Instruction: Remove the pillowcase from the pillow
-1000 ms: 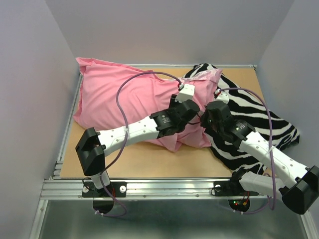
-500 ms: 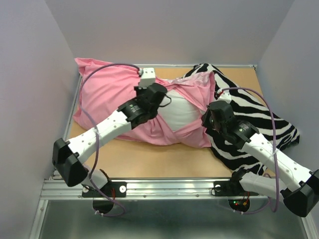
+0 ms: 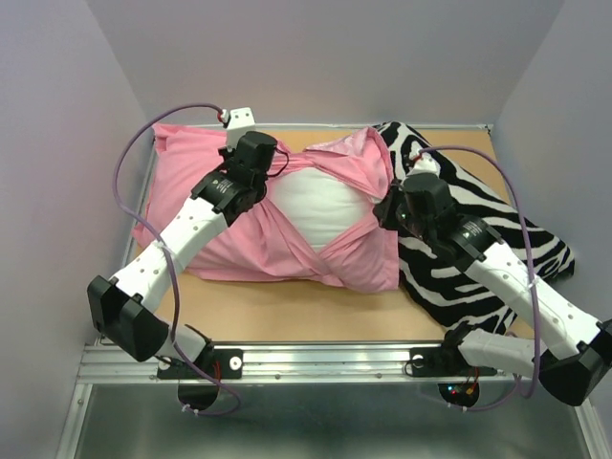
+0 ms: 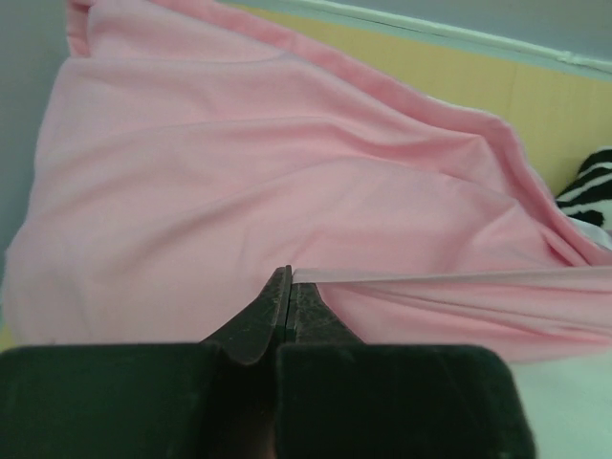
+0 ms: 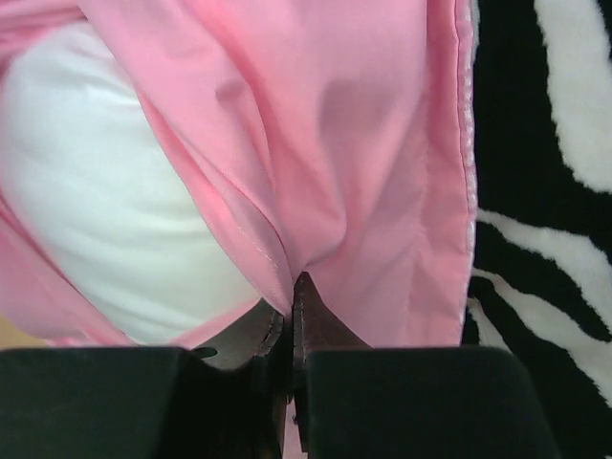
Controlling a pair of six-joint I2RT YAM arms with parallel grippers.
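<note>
Tabletop [image 3: 277, 306]: both hands pinch the pink pillowcase [image 3: 249, 244] stretched open, baring the white pillow [image 3: 320, 206].

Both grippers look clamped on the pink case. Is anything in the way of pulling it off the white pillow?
Nothing visible lies on the pillowcase. The left gripper and right gripper are each shut on its fabric, and the pillow shows through the opening. The zebra blanket touches its right edge.

No readable text, seemingly
</note>
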